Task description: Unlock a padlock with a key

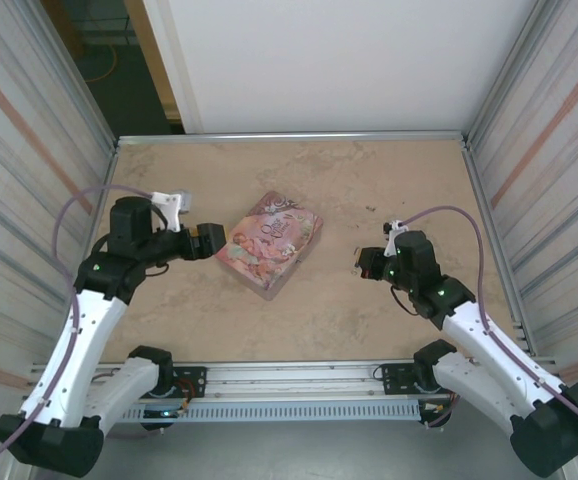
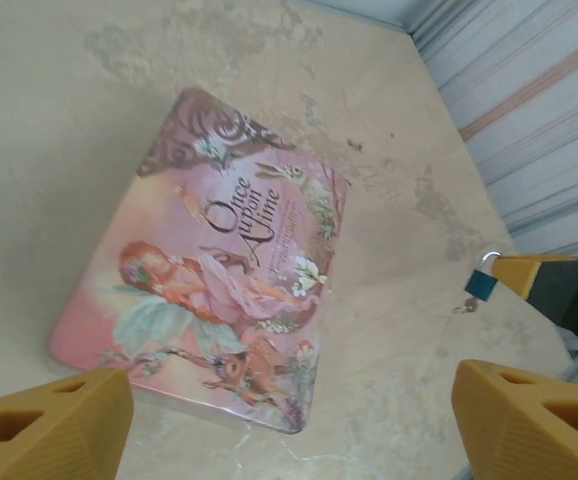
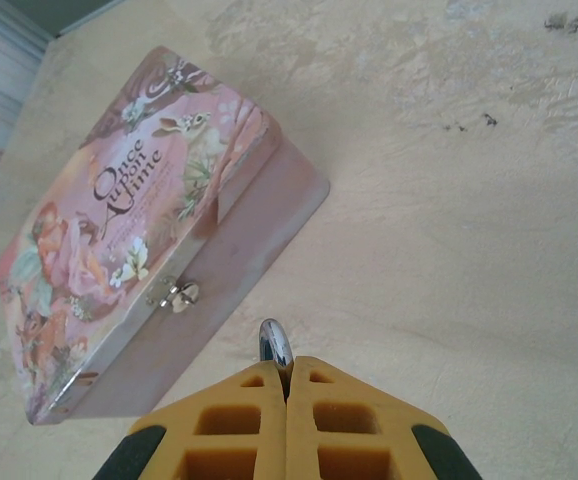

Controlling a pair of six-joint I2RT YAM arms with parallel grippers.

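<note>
tin (image 1: 269,243): flat rectangular box with rounded corners. the glossy pink lid is printed with a fairy, a rabbit, flowers and curly lettering. it lies skewed on the table, lid up.
tin's side wall: plain dusty pink and smooth, with a small silvery latch (image 3: 176,293) across the seam under the lid.
table (image 1: 369,180): matte beige top with a mottled, marbled look and a few dark specks beyond the tin.
walls (image 1: 29,150): pale striped fabric curtains hanging to either side of the tin, each with a faint orange stripe.
left gripper (image 1: 212,241): just beside the tin's left end. i cannot tell whether it touches the tin. the jaws are spread wide with nothing between them.
left fingers (image 2: 49,425): blocky mustard-yellow plastic wedges with hollow cells, one at each lower corner of the left wrist view, with the tin's lid lying between them farther out.
right gripper (image 3: 287,375): to the right of the tin, well apart from it, with bare table between. it points toward the latch side, jaws pressed together and pinching the padlock.
right fingers (image 3: 229,430): the same yellow honeycomb moulding, with black housing behind.
padlock (image 2: 482,286): a tiny boxy blue body held at the tip of the right fingers, off the tin's right side and clear of it.
shackle (image 3: 274,343): a narrow polished silver loop poking out from between the closed fingertips, toward the tin's side wall but not reaching it.
</note>
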